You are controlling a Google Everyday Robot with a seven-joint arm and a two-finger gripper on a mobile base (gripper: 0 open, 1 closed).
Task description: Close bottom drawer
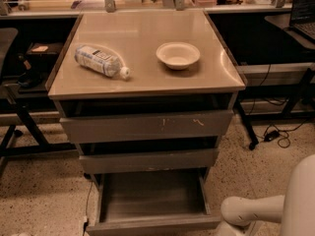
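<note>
The bottom drawer [152, 224] is the lowest of three grey drawers and stands pulled far out; its shallow tray [151, 194] is bare and its low front panel is near the bottom edge of the camera view. My white arm [248, 210] reaches in at the lower right, close to the drawer's front right corner. My gripper is out of view below the frame. Whether anything touches the drawer front is hidden.
The middle drawer [147, 160] and the top drawer [147, 126], with orange scratch marks, each stand slightly out. A plastic bottle [101, 60] lies on the cabinet top [142, 82], beside a white bowl [178, 54]. Desk legs and cables [273, 134] stand to the right, more desk legs to the left.
</note>
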